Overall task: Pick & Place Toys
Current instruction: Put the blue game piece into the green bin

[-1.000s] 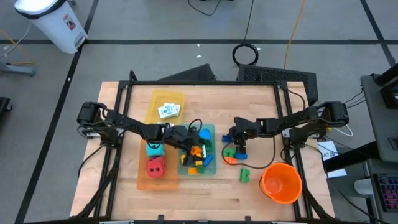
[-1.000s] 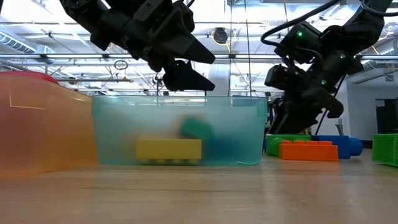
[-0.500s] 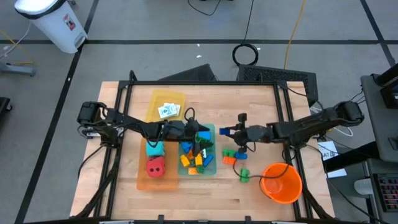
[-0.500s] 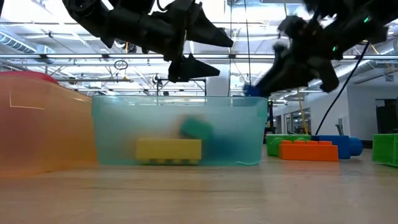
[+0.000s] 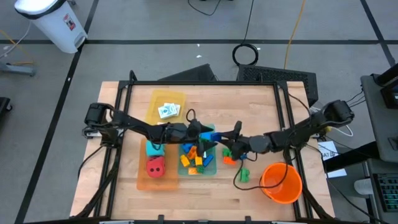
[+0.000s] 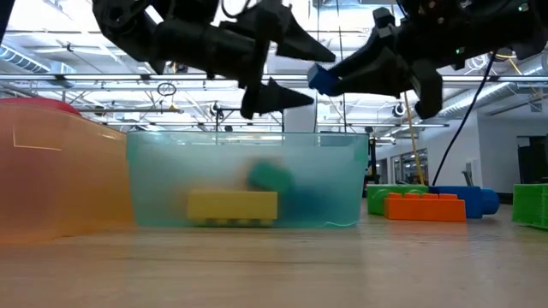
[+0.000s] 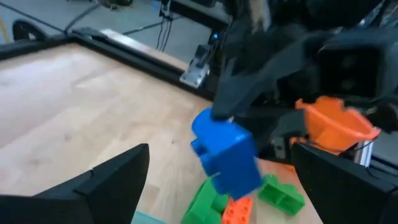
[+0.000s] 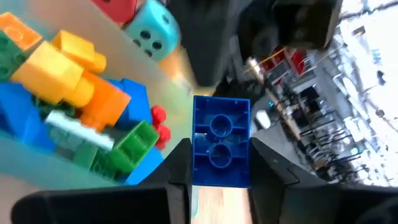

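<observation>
Wooden counter (image 5: 261, 106) below me: my right claw (image 5: 219, 137) pinches a blue brick (image 5: 212, 135) over the teal tray's (image 5: 211, 167) rim. Left claw (image 5: 198, 128) hangs spread and empty above that tray (no writing readable anywhere).

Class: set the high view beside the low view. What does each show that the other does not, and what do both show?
Only the high view shows the yellow tray with its cards, the two dice, and the bucket.

Only the low view shows the height: the blue brick is held above the rim of the teal tray.

Both show the right gripper shut on the blue brick at the teal tray, the left gripper open next to it, and the bricks outside the tray.
</observation>
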{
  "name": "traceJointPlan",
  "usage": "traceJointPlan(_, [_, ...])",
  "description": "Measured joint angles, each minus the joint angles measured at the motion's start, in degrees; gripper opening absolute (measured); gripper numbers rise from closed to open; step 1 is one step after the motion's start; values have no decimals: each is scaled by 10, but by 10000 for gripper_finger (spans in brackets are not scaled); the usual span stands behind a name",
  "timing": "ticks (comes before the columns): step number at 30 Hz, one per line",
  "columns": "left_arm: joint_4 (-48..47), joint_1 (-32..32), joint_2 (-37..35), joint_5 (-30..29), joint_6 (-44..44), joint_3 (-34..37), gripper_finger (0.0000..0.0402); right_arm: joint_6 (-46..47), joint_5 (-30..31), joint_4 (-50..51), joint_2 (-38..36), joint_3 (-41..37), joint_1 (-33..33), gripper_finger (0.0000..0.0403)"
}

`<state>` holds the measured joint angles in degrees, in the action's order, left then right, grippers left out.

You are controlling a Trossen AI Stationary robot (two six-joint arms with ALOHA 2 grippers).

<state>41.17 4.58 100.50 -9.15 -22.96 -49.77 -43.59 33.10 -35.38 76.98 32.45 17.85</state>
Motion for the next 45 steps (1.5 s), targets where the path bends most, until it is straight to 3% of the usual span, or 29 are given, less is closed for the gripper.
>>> traceJointPlan(7, [-8,-16,54,2,-25,-45,395,-21,2,-38,23,0,0,79])
traceJointPlan(11, [-16,-23,53,15,-45,-45,360,-21,13,-34,23,0,0,79])
traceJointPlan(15, [-20,-24,47,18,-51,-45,286,-15,14,-34,23,0,0,80])
traceJointPlan(23, [-15,-25,46,21,-58,-44,94,11,15,-35,22,0,0,82])
traceJointPlan(26, [-39,-33,27,55,-45,-44,90,46,17,-39,21,1,0,82])
traceJointPlan(30, [-100,-50,-20,126,-31,-44,90,61,78,-21,-8,2,14,82])
traceJointPlan(33, [-162,-44,-53,121,-1,-44,90,64,122,16,-45,0,29,82])
traceJointPlan(36, [-231,-34,-71,98,36,-44,90,86,122,53,-90,1,37,83])
traceJointPlan(40, [-313,-7,-78,105,151,-44,90,135,123,129,-144,0,40,83])
traceJointPlan(45, [-403,13,-69,117,140,-44,93,217,119,253,-214,0,40,83])
